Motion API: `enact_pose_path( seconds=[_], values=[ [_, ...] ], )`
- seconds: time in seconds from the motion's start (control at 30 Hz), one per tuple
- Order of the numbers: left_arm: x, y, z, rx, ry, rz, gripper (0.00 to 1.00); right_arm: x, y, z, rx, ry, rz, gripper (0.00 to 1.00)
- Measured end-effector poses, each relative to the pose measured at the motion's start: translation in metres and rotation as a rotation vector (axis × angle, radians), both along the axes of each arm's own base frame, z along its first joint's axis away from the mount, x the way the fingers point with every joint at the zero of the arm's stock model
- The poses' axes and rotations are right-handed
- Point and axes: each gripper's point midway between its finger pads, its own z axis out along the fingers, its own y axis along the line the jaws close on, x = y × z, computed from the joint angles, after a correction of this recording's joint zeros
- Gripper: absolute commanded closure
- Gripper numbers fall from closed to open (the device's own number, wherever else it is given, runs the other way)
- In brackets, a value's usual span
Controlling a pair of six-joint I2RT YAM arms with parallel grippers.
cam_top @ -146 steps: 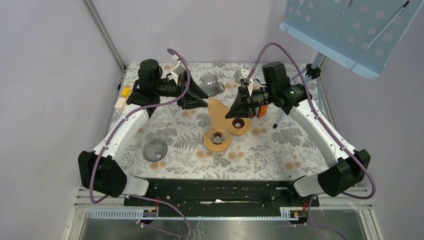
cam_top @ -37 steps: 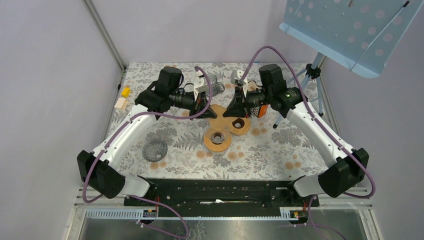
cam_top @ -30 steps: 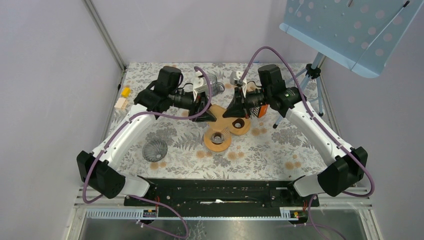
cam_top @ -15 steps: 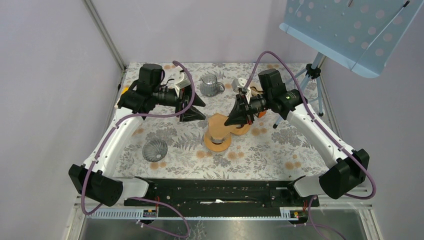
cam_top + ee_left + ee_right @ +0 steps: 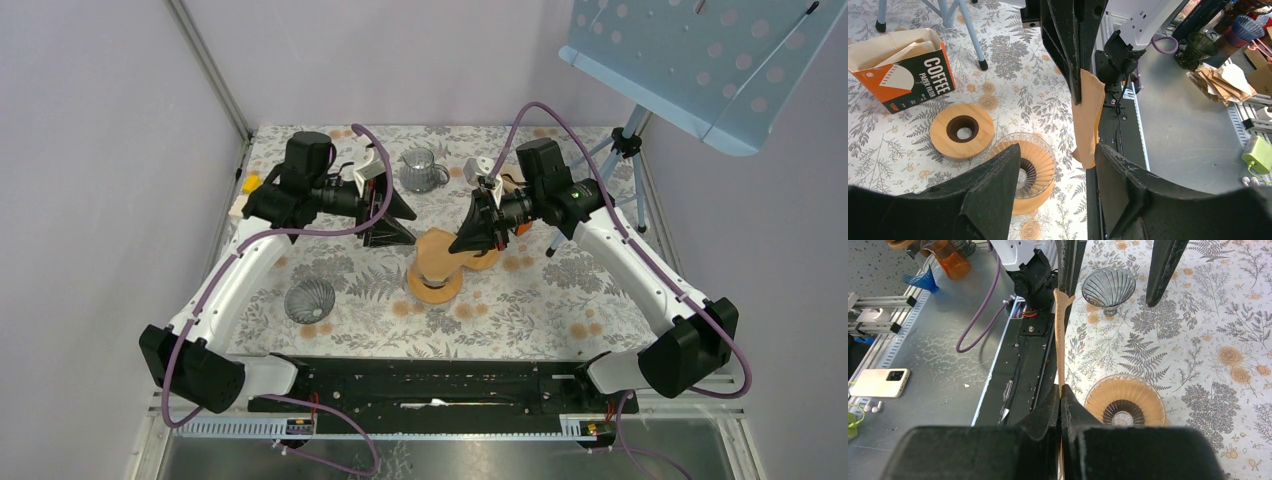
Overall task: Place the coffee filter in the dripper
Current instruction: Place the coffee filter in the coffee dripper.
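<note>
"Which claw has it?"

"The right claw [image 5: 1061, 392]. It's clenched hard on one edge of the flat brown paper coffee filter [image 5: 1062, 330]. Its own camera sees the paper edge-on, a thin strip running straight out from the fingertips."

"And the other one?"

"The left claw [image 5: 1057, 150] is released, with its fingers spread and nothing between them. It stands near the filter without touching it, on the side away from the right arm."

"So where's the filter compared with where it has to go?"

"It's up in the air, hanging like a sheet with its long axis roughly up and down. Below it is the clear ribbed glass dripper [image 5: 1124, 405], sitting on its round wooden base [image 5: 435, 292]. From overhead the paper overlaps the dripper's mouth. From both wrist cameras it hangs a little to one side of the centre, and as far as I can tell it's clear of the glass."

"That's close, then."

"It's close, but the paper isn't opened into a cone. I'd say the move depends on bringing its lower end over the middle of the mouth and then lowering it. The right arm is the nearer one, since it's carrying the paper. The left claw is close enough to help spread it."

"Is there anything in the way?"

"A wooden ring [image 5: 962, 131] lies just beside the base. An orange-and-black box of coffee filters [image 5: 903, 70] stands further off. A second glass dripper [image 5: 309, 298] sits well apart on the flower-printed desk [image 5: 520, 300], towards the left arm's base."
</note>
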Motion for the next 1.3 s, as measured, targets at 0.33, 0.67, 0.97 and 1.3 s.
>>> enact_pose_path(
  seconds=[0.33,0.67,0.97,1.3],
  values=[
    [-0.001,-0.002,-0.005,0.001,0.005,-0.009,0.4,0.0,0.0,0.0,-0.001,0.002,0.0,1.0],
    [0.0,-0.006,-0.013,-0.001,0.036,-0.011,0.4,0.0,0.0,0.0,-0.001,0.001,-0.001,1.0],
    [0.002,-0.008,-0.013,-0.004,0.038,-0.013,0.4,0.004,0.0,-0.003,-0.016,-0.008,-0.019,1.0],
    [0.001,-0.007,-0.014,0.0,0.037,-0.013,0.4,0.007,-0.001,-0.005,-0.031,-0.019,-0.035,1.0]
  ],
)
